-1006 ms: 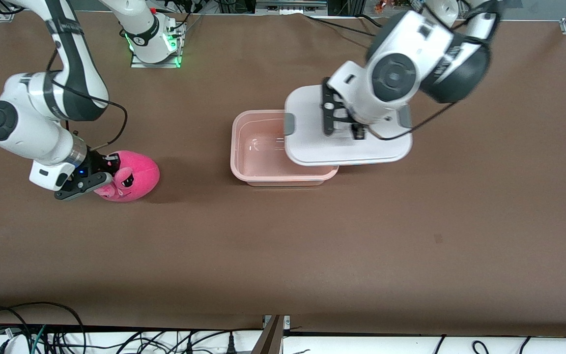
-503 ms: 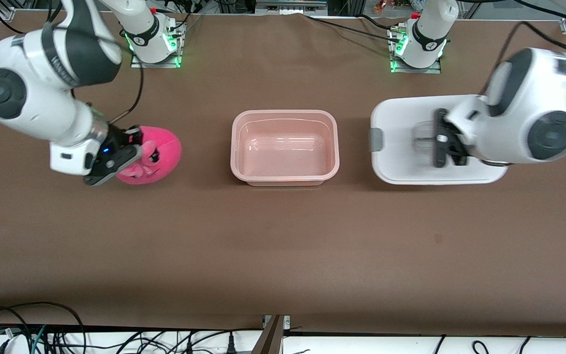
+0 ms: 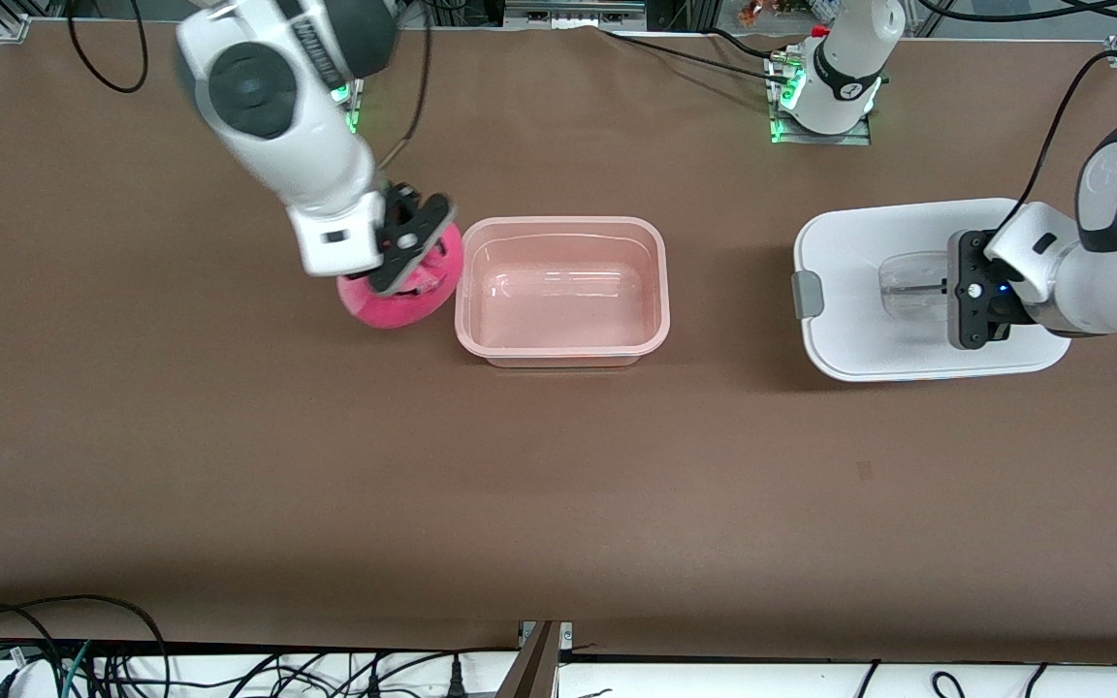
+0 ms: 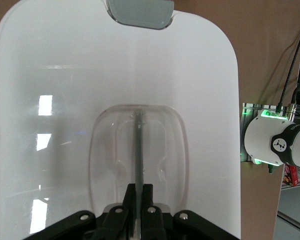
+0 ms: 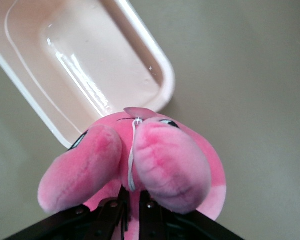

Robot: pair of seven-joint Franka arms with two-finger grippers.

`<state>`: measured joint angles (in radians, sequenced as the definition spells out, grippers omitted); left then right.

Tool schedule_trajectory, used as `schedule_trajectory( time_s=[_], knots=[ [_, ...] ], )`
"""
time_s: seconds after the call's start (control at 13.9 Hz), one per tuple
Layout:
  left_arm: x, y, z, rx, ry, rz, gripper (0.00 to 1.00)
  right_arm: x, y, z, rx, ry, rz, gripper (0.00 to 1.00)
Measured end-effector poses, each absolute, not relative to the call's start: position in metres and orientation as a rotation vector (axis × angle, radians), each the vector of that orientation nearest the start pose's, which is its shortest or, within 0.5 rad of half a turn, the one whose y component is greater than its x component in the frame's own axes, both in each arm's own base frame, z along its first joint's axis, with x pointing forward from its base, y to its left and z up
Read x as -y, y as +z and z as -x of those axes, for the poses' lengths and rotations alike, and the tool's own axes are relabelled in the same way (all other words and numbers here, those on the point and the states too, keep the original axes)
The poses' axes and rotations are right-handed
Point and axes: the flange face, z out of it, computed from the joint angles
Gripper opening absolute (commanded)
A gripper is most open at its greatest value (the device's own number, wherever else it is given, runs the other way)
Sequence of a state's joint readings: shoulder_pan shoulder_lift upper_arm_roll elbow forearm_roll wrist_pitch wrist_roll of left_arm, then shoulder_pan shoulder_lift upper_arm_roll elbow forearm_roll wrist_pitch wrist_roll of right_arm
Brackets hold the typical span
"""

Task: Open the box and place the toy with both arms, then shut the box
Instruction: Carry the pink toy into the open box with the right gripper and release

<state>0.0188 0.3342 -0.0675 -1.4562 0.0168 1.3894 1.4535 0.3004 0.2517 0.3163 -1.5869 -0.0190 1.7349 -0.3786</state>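
Observation:
The box (image 3: 563, 225) stands open in the middle of the table, a pink tub with nothing inside; the right wrist view shows its empty inside (image 5: 90, 65). My right gripper (image 3: 413, 247) (image 5: 135, 197) is shut on the pink toy (image 3: 394, 308) (image 5: 165, 155), pinching it between its two stalk eyes. It hangs over the table just beside the box's rim at the right arm's end. The white lid (image 3: 849, 291) (image 4: 65, 100) is high over the table toward the left arm's end. My left gripper (image 3: 961, 289) (image 4: 140, 190) is shut on the bar of its clear handle (image 4: 139, 135).
The left arm's base (image 3: 825, 92) (image 4: 275, 145) with green lights stands at the table's edge farthest from the front camera. Cables (image 3: 83, 650) lie along the edge nearest that camera. Brown tabletop (image 3: 558, 485) spreads between the box and that edge.
The left arm carried the lid off the box toward its own end of the table. The right arm lifted the toy and brought it up beside the box.

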Motion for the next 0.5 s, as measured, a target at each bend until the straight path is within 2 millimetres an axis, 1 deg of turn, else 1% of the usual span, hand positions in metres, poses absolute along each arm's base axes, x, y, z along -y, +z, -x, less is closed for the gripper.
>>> schedule_trajectory(
  time_s=[0.14,0.22,0.29,0.36,0.5],
  knots=[
    [0.029,0.469,-0.616,-2.307,0.487,2.439,0.00,-0.371,0.472,-0.510,1.550,0.184,2.689,0.00],
    [0.032,0.474,-0.618,-2.309,0.468,2.430,0.00,-0.379,0.462,-0.508,1.579,0.198,2.683,0.00],
    [0.032,0.481,-0.619,-2.306,0.450,2.425,0.00,-0.387,0.452,-0.507,1.600,0.204,2.675,0.16],
    [0.030,0.488,-0.620,-2.301,0.438,2.425,0.00,-0.395,0.444,-0.507,1.604,0.197,2.674,0.99],
    [0.026,0.492,-0.620,-2.298,0.430,2.427,0.00,-0.413,0.437,-0.506,1.588,0.138,2.681,1.00]
  ],
)
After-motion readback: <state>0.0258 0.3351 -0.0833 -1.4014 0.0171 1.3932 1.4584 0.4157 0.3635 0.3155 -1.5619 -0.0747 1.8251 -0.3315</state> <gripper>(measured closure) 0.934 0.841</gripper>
